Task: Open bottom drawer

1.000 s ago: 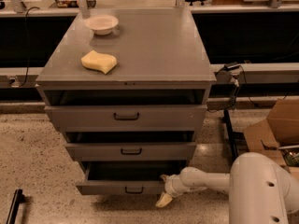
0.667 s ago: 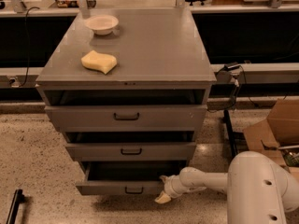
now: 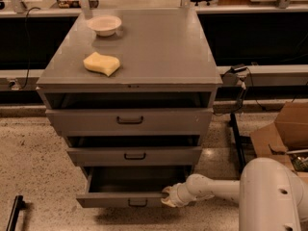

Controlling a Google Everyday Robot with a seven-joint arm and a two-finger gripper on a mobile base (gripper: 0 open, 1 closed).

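Observation:
The grey cabinet has three drawers, all pulled out a little. The bottom drawer [image 3: 120, 199] is the lowest, with a slim front and a small black handle [image 3: 137, 202]; it stands out the farthest and its dark inside shows. My gripper [image 3: 166, 197] is at the right end of the bottom drawer's front, at its top edge, on the end of my white arm [image 3: 211, 189] that reaches in from the right. The middle drawer [image 3: 134, 155] and the top drawer [image 3: 130, 121] sit above it.
A white bowl [image 3: 104, 24] and a yellow sponge [image 3: 101, 63] lie on the cabinet top [image 3: 159, 52]. A cardboard box [image 3: 284, 134] and a black stand [image 3: 237, 138] are to the right. My white base [image 3: 274, 196] is at the lower right. A black bar [image 3: 14, 213] is at the lower left.
The bottom drawer has come out toward me by a small amount. My gripper has moved out with its front edge.

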